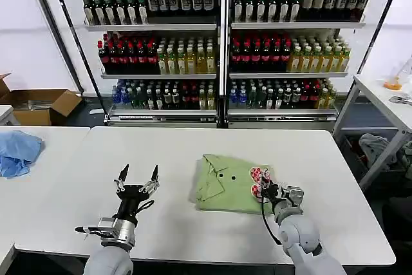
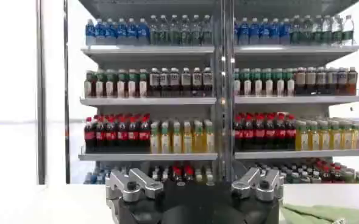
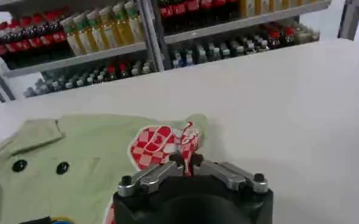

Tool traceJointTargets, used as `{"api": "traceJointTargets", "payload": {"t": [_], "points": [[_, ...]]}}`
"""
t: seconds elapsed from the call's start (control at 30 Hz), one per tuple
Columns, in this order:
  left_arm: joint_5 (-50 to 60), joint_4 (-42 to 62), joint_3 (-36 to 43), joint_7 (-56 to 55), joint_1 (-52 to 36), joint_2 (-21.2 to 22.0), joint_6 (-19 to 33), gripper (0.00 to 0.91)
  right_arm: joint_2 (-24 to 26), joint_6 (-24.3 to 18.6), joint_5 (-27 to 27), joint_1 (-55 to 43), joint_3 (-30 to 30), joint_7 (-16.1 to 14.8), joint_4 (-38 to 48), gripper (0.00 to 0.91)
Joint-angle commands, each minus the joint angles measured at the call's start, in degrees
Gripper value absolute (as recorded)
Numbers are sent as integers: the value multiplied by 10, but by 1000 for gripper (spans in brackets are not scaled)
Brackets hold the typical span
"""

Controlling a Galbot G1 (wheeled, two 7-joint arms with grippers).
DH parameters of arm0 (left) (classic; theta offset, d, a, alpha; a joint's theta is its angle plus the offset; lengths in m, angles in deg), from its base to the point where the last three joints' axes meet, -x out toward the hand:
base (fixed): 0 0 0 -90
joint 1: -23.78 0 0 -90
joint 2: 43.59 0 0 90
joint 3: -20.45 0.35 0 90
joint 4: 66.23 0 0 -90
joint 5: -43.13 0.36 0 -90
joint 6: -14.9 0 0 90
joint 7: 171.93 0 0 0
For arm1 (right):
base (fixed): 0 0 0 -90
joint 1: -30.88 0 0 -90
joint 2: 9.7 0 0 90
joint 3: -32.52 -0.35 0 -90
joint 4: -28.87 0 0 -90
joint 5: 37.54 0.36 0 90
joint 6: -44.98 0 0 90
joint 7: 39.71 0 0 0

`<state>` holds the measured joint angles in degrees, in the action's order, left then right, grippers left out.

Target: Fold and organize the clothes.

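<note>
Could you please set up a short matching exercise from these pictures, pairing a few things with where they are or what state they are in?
Things:
1. green shirt
2. left claw
3. right claw
4. blue cloth

Places or states:
A. open above bare table, left of the shirt
B. open at the shirt's edge by the red-and-white patch
C. crumpled on the side table at far left
D. folded on the white table

Pairs: 1-D, 2-A, 3-B, 4-C

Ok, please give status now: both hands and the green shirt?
Left hand open, idle above table, left of shirt. Right hand open at green shirt's right edge by red-and-white patch. Shirt folded; nothing in the way.
</note>
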<state>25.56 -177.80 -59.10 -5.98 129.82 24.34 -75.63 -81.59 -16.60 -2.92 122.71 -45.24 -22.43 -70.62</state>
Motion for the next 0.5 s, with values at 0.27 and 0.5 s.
{"api": "traceJointTargets", "payload": {"t": [0.27, 0.5], "points": [[0, -30, 4, 14, 17, -22, -15, 907, 16, -249, -268, 139, -47, -41, -111, 907], [-8, -46, 5, 22, 20, -30, -31, 907, 17, -271, -282, 216, -95, -39, -178, 907]]}}
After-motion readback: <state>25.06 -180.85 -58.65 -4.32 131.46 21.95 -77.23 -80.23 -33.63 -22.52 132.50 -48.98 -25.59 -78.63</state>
